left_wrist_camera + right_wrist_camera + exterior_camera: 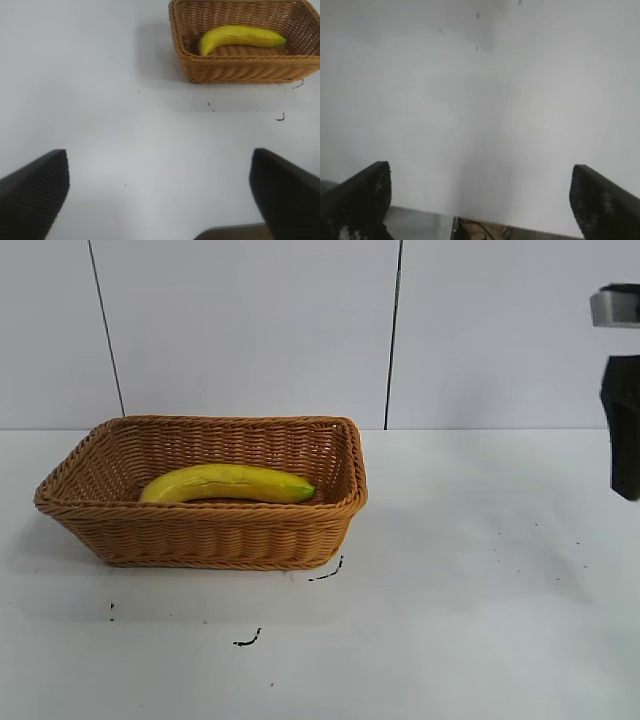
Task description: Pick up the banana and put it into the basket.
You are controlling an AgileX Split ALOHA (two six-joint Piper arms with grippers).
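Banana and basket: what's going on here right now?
Nothing is being handled. The banana lies inside the basket on the white table. The right gripper is open and empty over bare table, at the exterior view's right edge. The left gripper is also open and empty, looking at the basket from a distance.

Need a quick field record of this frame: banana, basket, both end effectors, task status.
banana: lying flat inside the basket, green tip toward the right arm's side
basket: upright on the white table
right end effector: open, empty, over bare table
left end effector: open, empty, away from the basket
task status: banana in basket
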